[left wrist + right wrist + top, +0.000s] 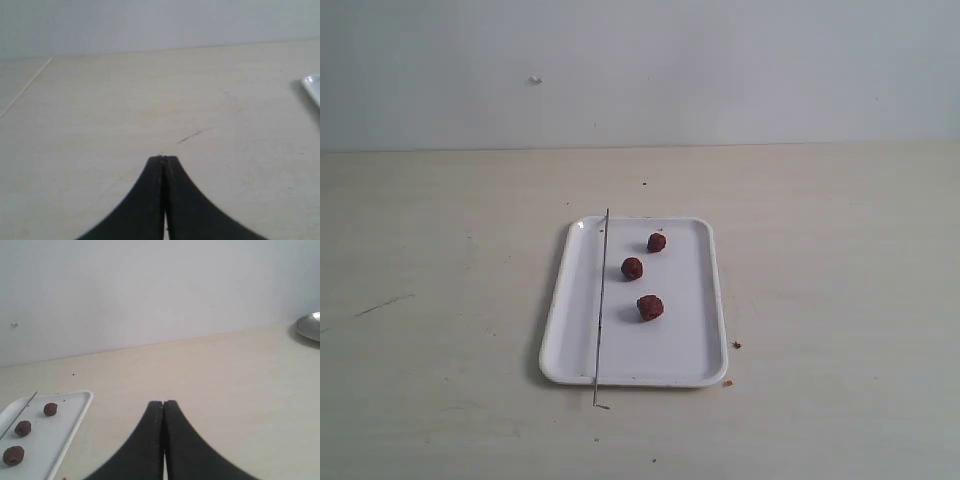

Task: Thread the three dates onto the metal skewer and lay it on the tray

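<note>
A white tray (688, 350) lies in the middle of the table. Three dark reddish-brown dates rest loose on it: one at the far end (657, 242), one in the middle (632, 268), one nearer the front (650, 307). The thin metal skewer (601, 308) lies lengthwise along the tray's left part, sticking out past both ends. Neither arm shows in the exterior view. My left gripper (163, 158) is shut and empty over bare table, a corner of the tray (312, 87) off to one side. My right gripper (163, 402) is shut and empty, beside the tray (80, 412), the dates (50, 409) and the skewer (20, 414).
Small brown crumbs (736, 345) lie on the table by the tray's front right corner. A dark scratch (382, 305) marks the table on the left. A round metal dish (311, 326) sits far off in the right wrist view. A pale wall stands behind the table.
</note>
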